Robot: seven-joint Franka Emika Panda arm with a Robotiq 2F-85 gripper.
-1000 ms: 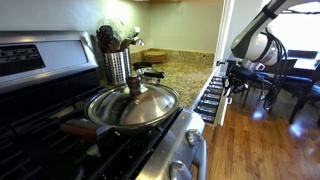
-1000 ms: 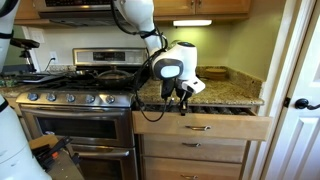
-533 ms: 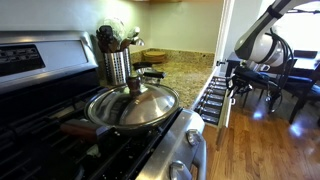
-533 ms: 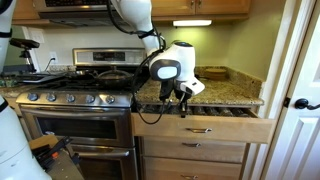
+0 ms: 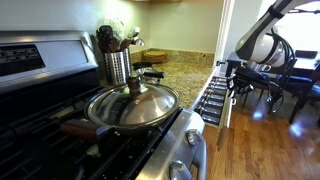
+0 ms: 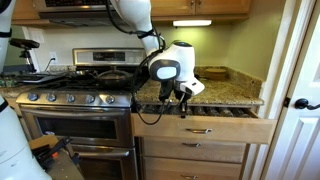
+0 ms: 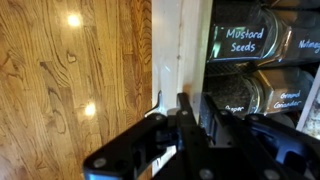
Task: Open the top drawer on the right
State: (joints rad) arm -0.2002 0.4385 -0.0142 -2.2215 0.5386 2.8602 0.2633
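Observation:
The top drawer (image 6: pixel 225 128) has a light wood front panel and a slim bar handle (image 6: pixel 197 129). It stands pulled partly out below the granite counter (image 6: pixel 225 97). In an exterior view its rows of dark-lidded spice jars (image 5: pixel 209 99) show. My gripper (image 6: pixel 182 108) hangs at the drawer's front edge and also shows in an exterior view (image 5: pixel 232 95). In the wrist view my gripper (image 7: pixel 195 125) has its fingers close together over the wood panel (image 7: pixel 190 50). The handle's end (image 7: pixel 159 102) lies just left of them, and the labelled jars (image 7: pixel 245 40) lie to the right.
A steel stove (image 6: pixel 80 105) stands beside the drawer, with a lidded pan (image 5: pixel 133 105) and a utensil holder (image 5: pixel 117 65). More drawers (image 6: pixel 195 152) sit below. A white door (image 6: pixel 297 90) is close on the far side. Dark chairs (image 5: pixel 290 85) stand on the wood floor.
My gripper and the drawer front shifted slightly outward from the counter between one second and half a second ago. Nothing has visibly moved since.

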